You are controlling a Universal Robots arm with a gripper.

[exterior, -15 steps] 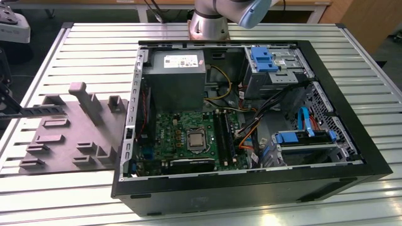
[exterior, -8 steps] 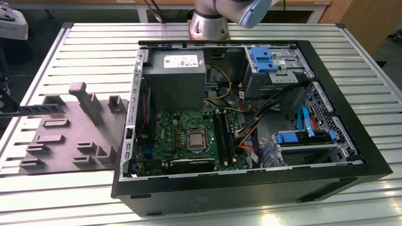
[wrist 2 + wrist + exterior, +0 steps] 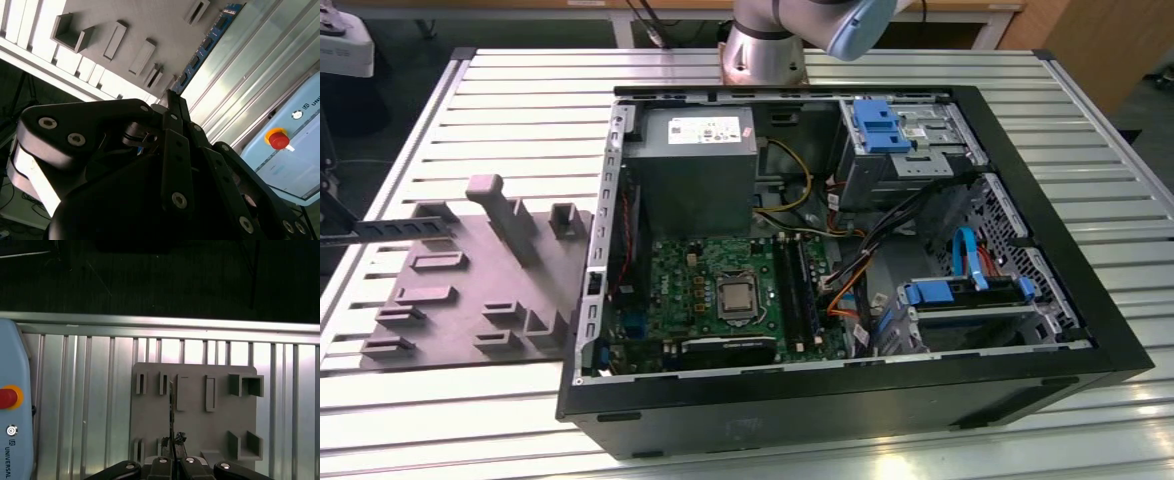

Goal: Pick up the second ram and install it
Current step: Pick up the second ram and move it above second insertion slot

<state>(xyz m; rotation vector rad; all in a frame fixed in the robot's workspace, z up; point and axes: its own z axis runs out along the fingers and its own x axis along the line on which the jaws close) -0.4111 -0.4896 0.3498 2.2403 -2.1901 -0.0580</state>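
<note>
Gripping the second ram [image 3: 171,402] at one end, the claw [image 3: 173,442] has its fingers together, clamped on the stick's thin edge. In both wrist views the stick runs straight out from the fingertips over the grey fixture block [image 3: 200,430]; whether it touches the block, cannot tell.

Exterior view, from its left:
- Second ram sits at the far left, level, over the fixture block's outer edge.
- Fixture block lies flat on the counter [image 3: 494,110], posts upright, just beside the computer case [image 3: 854,405].
- Case lies on its side, open. Inside: power supply [image 3: 694,165] at the far end, motherboard [image 3: 707,285] nearer, long black memory slots [image 3: 797,290] beside the processor, then drive cages with blue latches [image 3: 881,125] toward the view's right.

Counter is ribbed aluminium. The arm's base [image 3: 767,45] stands behind the case. A pale blue teach pendant [image 3: 12,405] with a red stop button [image 3: 7,397] rests on the counter; dark floor beyond its edge.
</note>
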